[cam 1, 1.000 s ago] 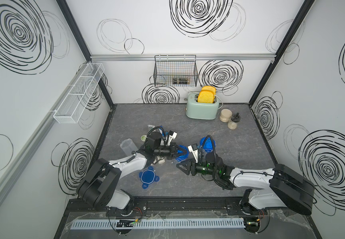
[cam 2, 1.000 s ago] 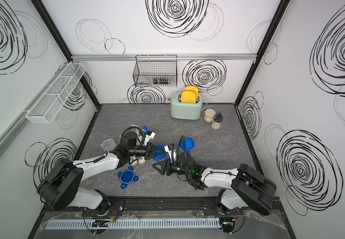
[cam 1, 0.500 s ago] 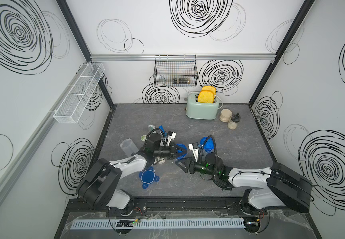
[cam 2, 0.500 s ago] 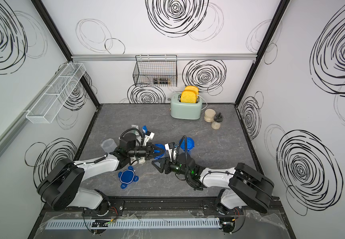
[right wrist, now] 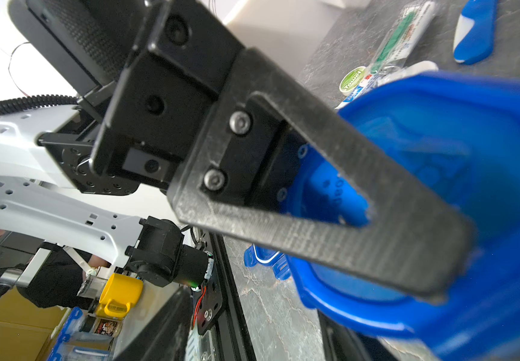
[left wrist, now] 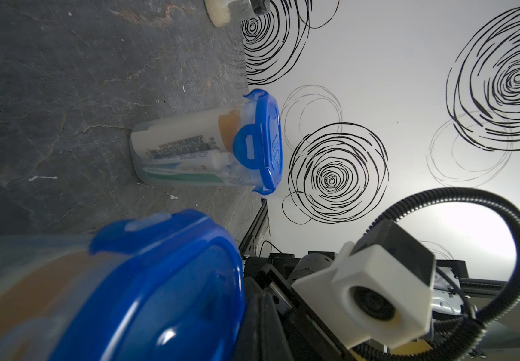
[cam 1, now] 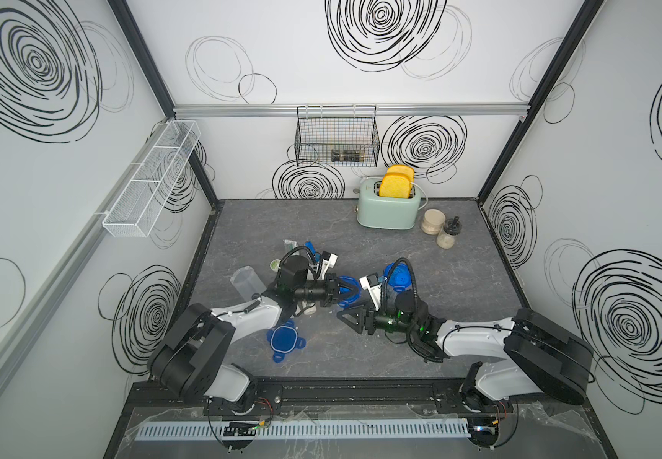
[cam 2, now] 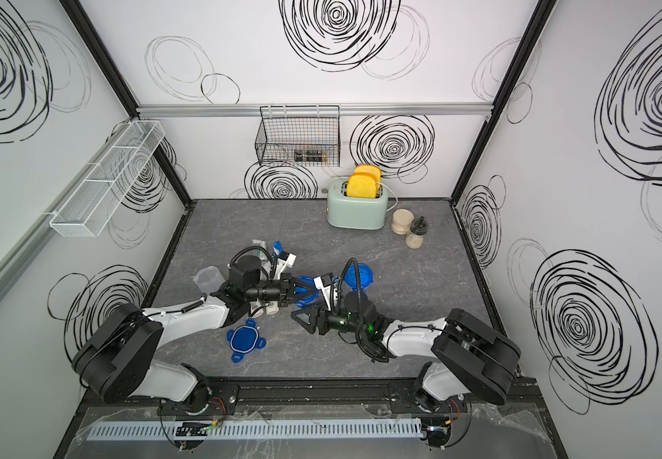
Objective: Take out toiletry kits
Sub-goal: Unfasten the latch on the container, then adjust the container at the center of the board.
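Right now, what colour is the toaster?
The toaster is pale mint green, clearest in a top view.

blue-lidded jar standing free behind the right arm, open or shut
Shut: the blue lid sits on the clear jar, one tab folded down over its side. A tan-capped bottle and a tube show inside.

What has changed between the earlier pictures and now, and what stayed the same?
The right gripper, part open and empty, has edged slightly toward the left gripper. Nothing was taken or released. The left gripper stays shut at the blue lid of its jar; the loose lid and the unpacked toiletry items lie as before.
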Motion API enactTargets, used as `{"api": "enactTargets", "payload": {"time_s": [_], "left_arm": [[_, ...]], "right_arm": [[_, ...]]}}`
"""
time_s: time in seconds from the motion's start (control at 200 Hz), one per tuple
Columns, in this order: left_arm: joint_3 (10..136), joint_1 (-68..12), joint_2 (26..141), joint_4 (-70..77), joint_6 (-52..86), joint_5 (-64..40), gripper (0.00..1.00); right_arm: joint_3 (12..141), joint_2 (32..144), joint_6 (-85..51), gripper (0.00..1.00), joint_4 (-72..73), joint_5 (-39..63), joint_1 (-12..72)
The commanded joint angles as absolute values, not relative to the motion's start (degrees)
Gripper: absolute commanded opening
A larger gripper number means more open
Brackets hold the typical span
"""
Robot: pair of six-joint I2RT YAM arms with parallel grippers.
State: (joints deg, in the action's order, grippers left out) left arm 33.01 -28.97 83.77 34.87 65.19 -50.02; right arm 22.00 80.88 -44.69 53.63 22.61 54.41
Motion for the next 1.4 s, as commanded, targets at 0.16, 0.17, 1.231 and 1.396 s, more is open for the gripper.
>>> {"api": "enactTargets", "payload": {"time_s": [0.16,0.17,1.231,1.396], "left_arm": [[30.8,-29.5,87.5,29.2,63.7,-45.7,0.0],[30.8,-29.6,87.6,29.2,63.7,-45.7,0.0],[43.3,-24.8,66.4,-9.0,42.4,-36.6,0.62],[41.4,-25.8,65.3,-11.6,40.7,-34.5,0.56]], "right_arm": [[21.7,78.4,-41.0,0.67,69.6,31.4,55.1],[21.6,78.4,-41.1,0.67,69.9,31.6,55.1],[32.0,64.4,-23.6,0.7,14.1,31.7,35.7],[36.5,72.1,-22.3,0.69,11.3,36.0,35.6]]}}
